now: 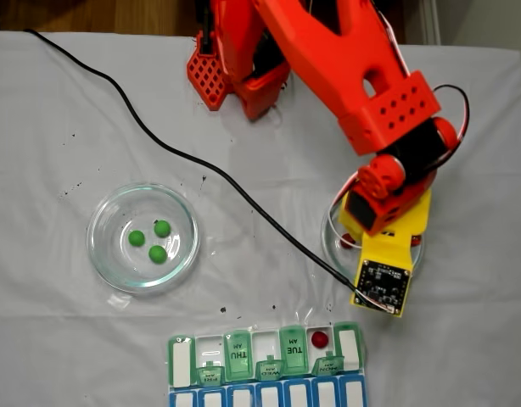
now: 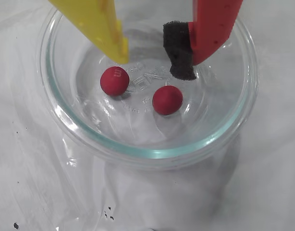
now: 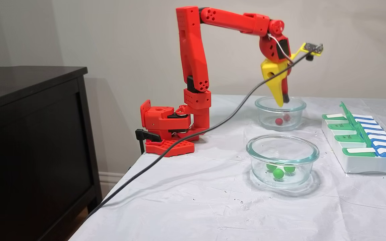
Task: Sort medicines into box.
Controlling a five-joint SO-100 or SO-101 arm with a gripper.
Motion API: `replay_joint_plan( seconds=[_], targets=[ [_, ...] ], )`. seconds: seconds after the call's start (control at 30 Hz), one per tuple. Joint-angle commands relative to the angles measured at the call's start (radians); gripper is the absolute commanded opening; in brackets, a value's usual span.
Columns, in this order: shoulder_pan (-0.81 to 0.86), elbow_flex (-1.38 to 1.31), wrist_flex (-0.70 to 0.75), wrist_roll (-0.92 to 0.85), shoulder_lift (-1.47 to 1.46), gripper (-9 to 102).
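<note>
My gripper (image 2: 152, 60) hangs open over a round glass dish (image 2: 152, 153). Its yellow finger (image 2: 116, 43) and its red finger with a black foam pad (image 2: 180, 53) have nothing between them. Two dark red medicines (image 2: 114, 81) (image 2: 167, 100) lie on the dish floor just below the tips. In a fixed view the tips (image 3: 282, 101) reach rim height of the far dish (image 3: 261, 115). Three green medicines (image 1: 158, 253) lie in the left dish (image 1: 99, 246). The box (image 1: 237, 354) lies at the table's front edge, and one red medicine (image 1: 319, 339) sits in an open compartment.
A black cable (image 1: 201, 165) runs across the white table cover to the wrist camera board (image 1: 382, 284). The red arm base (image 3: 166, 127) is clamped at the table's edge. Blue-and-white compartments (image 1: 269, 397) border the box. A dark cabinet (image 3: 28, 134) stands beside the table.
</note>
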Motion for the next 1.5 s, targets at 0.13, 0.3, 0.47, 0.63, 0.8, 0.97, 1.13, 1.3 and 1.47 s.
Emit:
replay_joint_plan(
  seconds=[0.13,0.3,0.47,0.63,0.8,0.97,1.13,1.3,1.47],
  targets=[
    [-0.009,-0.015,-0.054,-0.014,0.005,20],
    [-0.014,0.002,-0.092,-0.006,0.003,20],
    [-0.018,0.006,-0.117,-0.008,-0.02,20],
    [-0.021,0.017,-0.163,-0.012,-0.043,18],
    [-0.026,0.032,-0.213,-0.008,-0.051,17],
    [-0.028,0.035,-0.242,-0.006,-0.055,16],
    [-0.029,0.038,-0.262,-0.002,-0.074,15],
    [-0.034,0.043,-0.267,0.003,-0.083,15],
    [-0.041,0.049,-0.276,0.006,-0.095,14]
  ],
)
